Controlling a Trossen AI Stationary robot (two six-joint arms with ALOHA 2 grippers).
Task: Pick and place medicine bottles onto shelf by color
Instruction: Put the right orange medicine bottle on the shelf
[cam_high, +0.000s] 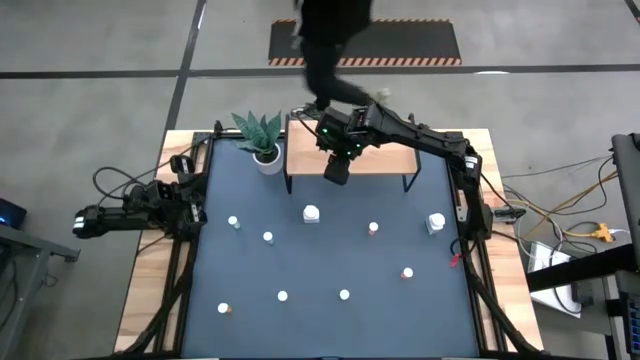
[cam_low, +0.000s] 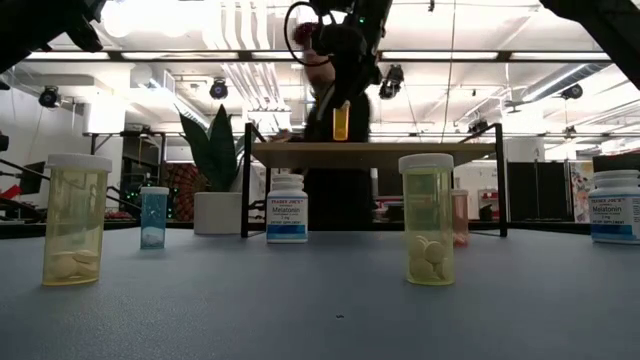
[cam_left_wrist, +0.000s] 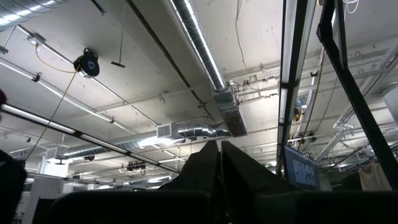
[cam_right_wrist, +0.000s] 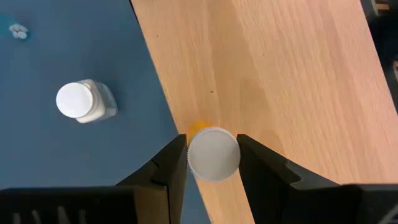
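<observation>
We see the right gripper (cam_right_wrist: 213, 157) reaching down over the shelf (cam_right_wrist: 292, 81) edge, pinching an orange bottle (cam_low: 341, 122), apparently upright, cap at twelve o'clock.

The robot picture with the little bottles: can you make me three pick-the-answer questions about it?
1. Where is the right gripper?
A. over the shelf's front edge
B. by the plant
C. off the table

2. What colour is the bottle it holds?
A. blue
B. orange
C. green

3. How is the left gripper?
A. open
B. shut
C. holding a bottle

Answers:
1 A: the high view shows it at the shelf.
2 B: the low view shows an orange body.
3 B: its fingers meet, with nothing between.
</observation>
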